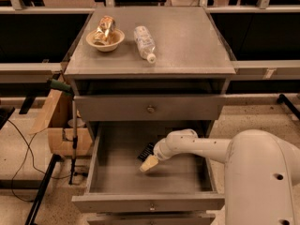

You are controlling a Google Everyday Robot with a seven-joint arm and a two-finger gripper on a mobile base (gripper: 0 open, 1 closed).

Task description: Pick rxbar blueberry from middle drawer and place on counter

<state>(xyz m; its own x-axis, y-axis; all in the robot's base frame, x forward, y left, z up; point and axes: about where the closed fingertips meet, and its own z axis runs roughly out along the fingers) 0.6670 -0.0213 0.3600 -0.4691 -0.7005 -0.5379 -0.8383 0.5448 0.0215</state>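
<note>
Camera view: the wide, shallow grey metal middle drawer (97, 163) stands pulled open below the partly open grey drawer above it. The white arm reaches in from the right, and its cream-tipped claw (149, 163) hangs low over the drawer floor, left of centre. Whether the claw is released or clenched cannot be told. The rxbar blueberry (146, 150), a small flat bar in a dark wrapper, lies on the drawer floor just behind the claw. It is partly hidden by the wrist, and contact between the two cannot be made out.

Up on the flat grey speckled surface (192, 41) sit a pale round bowl (106, 40) holding a shiny gold-and-silver wrapper (104, 26) and a clear plastic bottle (144, 43) lying on its side.

The drawer is open and the reach is made. Securing the bar, lifting it out and setting it on the surface appear to remain.
</note>
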